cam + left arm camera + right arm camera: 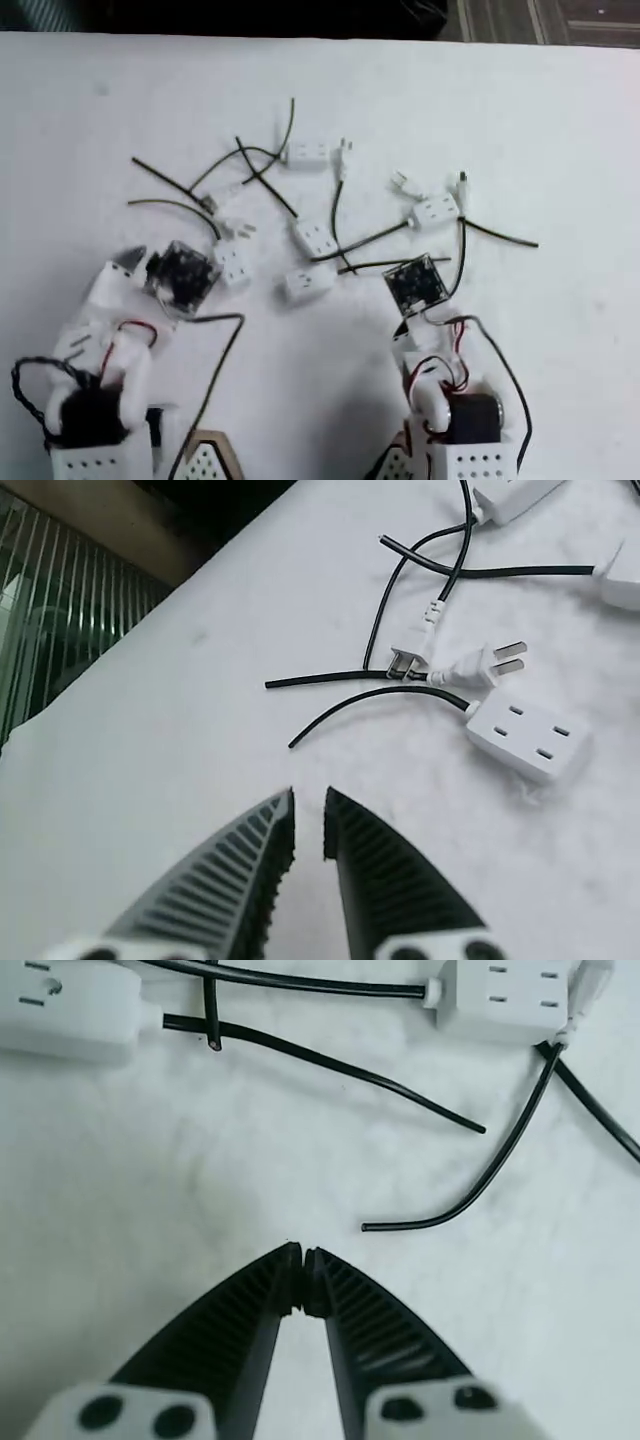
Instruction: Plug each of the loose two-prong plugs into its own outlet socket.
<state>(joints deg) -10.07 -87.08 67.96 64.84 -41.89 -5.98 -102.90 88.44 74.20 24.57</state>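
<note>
From above: outlet sockets (pixel 313 237) and loose plugs (pixel 405 183) strewn across the middle of the table (pixel 560 120). From the wrists: left gripper (pixel 308 812) narrowly parted, empty, near two plugs with bare prongs; right gripper (pixel 302 1260) pinched together on nothing.

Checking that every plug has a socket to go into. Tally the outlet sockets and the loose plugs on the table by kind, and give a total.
outlet sockets: 5
loose two-prong plugs: 5, as far as the high view shows
Total: 10
</note>
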